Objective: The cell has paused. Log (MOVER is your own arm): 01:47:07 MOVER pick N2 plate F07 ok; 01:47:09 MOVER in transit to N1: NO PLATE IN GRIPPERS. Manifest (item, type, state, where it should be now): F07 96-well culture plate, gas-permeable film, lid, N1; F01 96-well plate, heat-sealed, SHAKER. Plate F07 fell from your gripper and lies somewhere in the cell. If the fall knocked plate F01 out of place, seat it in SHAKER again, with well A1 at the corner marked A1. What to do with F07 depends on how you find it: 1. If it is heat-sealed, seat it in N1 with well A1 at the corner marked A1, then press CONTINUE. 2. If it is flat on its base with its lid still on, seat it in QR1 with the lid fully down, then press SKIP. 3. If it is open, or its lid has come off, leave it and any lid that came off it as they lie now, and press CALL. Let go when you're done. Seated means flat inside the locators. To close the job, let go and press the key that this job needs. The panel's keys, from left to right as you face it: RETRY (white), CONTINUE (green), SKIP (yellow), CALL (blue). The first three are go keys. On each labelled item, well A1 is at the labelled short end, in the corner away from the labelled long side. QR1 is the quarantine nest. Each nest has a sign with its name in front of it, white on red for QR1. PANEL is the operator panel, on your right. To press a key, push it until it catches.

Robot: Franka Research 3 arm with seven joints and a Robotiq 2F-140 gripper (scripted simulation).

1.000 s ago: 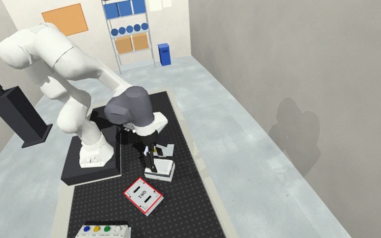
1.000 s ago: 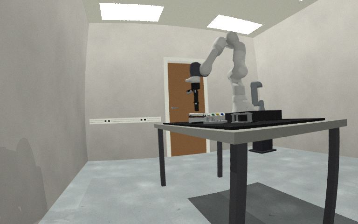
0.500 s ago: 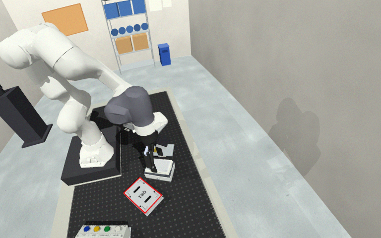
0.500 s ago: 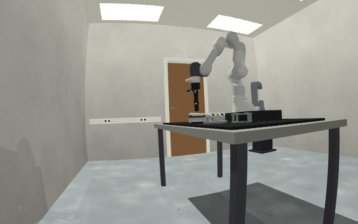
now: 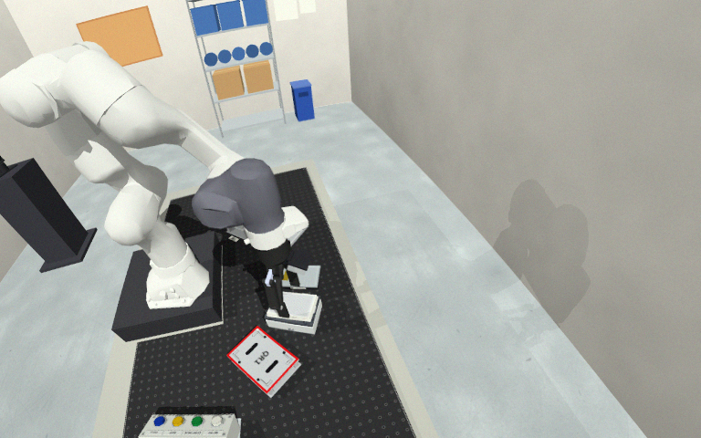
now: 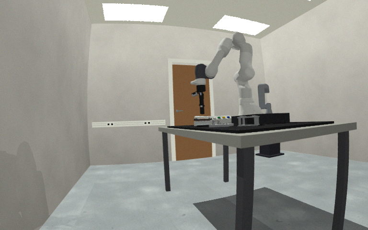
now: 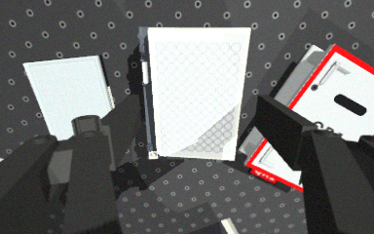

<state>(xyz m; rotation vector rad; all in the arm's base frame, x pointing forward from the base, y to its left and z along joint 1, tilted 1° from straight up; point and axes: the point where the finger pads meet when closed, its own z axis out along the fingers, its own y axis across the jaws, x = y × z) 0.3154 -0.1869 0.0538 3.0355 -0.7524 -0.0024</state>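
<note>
White 96-well plate (image 5: pixel 300 306) (image 7: pixel 199 93) seen from top on a pale block, near red-edged QR1 nest (image 5: pixel 250 364) (image 7: pixel 318 104). Exterior: gripper (image 5: pixel 277 312) (image 6: pixel 201 113) (image 7: pixel 198 110) held above table (image 6: pixel 241 141); plate identity unclear. Wrist: fingers set wide, nothing gripped, plate seen below between them.

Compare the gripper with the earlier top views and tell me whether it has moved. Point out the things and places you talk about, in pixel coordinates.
No visible move: the gripper (image 5: pixel 277 309) (image 7: pixel 198 110) hangs over the same part of the white plate (image 5: pixel 297 304) (image 7: pixel 197 93).
</note>
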